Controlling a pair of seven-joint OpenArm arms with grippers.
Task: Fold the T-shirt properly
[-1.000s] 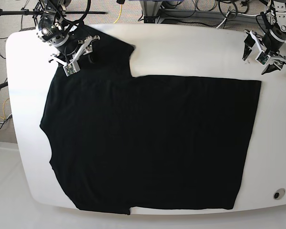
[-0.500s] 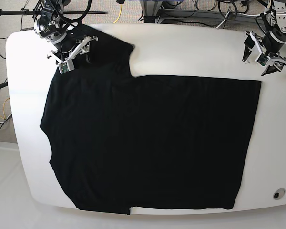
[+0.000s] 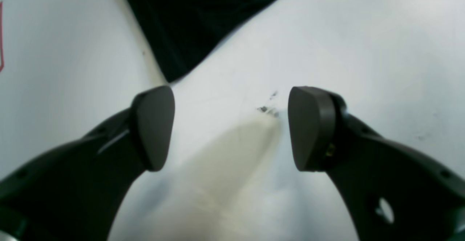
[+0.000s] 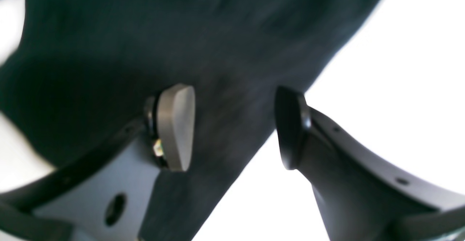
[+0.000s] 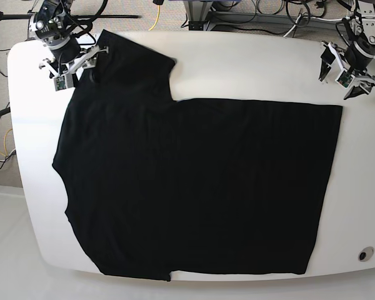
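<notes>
Base view: my white counter point(image 5: 237, 69) carries the flat black T-shirt point(image 5: 194, 187) at centre. Cables point(image 5: 262, 9) run at 12 o'clock. My right gripper point(image 5: 72, 62) at 10 and left gripper point(image 5: 347, 62) at 2 hang released, empty.

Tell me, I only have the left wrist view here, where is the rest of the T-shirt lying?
Observer: The T-shirt is spread flat across the white table, with one sleeve pointing to the table's far edge.
Operator: Is my left gripper over the cloth?
Observer: No. The left gripper is open above bare table, just beyond the shirt's far hem corner.
Operator: And the right gripper?
Observer: The right gripper is open, with black cloth showing between and beyond its fingertips; the base view places it at the sleeve's outer edge. Whether it touches the cloth, I cannot tell.
</notes>
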